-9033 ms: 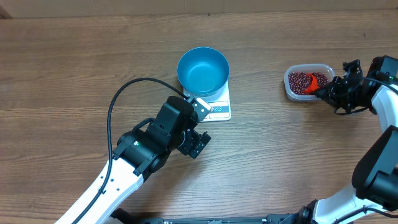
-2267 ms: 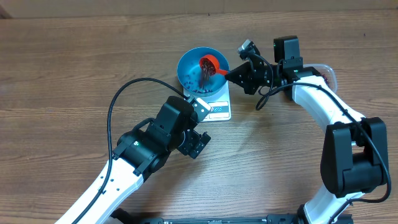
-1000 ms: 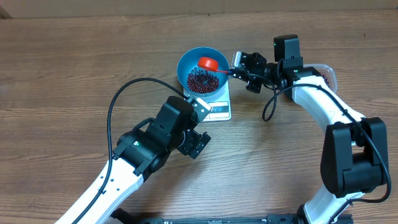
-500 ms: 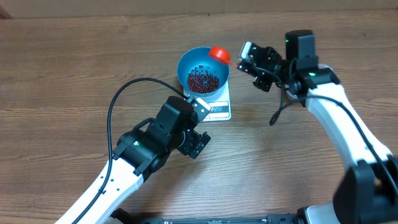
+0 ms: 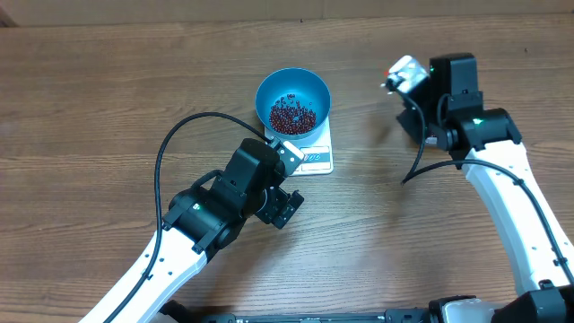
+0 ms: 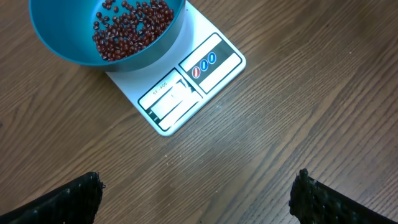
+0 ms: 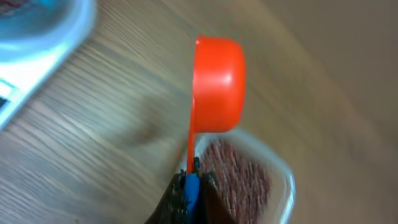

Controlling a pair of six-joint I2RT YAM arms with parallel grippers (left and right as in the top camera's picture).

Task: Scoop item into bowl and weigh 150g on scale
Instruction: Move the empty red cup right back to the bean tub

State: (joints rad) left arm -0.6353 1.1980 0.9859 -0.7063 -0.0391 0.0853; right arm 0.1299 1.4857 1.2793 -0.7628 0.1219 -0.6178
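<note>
The blue bowl (image 5: 292, 93) stands on the white scale (image 5: 316, 158) and holds a maroon heap of beans (image 5: 291, 117). The left wrist view shows the bowl (image 6: 74, 50), its beans (image 6: 127, 28) and the scale's display (image 6: 171, 101) beyond my left gripper (image 6: 196, 202), which is open and empty just short of the scale. My right gripper (image 7: 189, 186) is shut on the handle of an orange-red scoop (image 7: 217, 84), held up beside the clear tub. From overhead the right wrist (image 5: 448, 90) hides the scoop and the tub.
The clear plastic tub (image 7: 283, 186) holds more beans (image 7: 239, 177) and lies right of the scale, under my right arm. A black cable (image 5: 179, 135) loops from the left arm over the wooden table (image 5: 108, 90). The scale's corner (image 7: 25, 62) shows at the right wrist view's left edge.
My right arm has swung from over the bowl to the right, carrying the emptied scoop to the tub. The beans stay in the bowl. The left arm has not moved.
</note>
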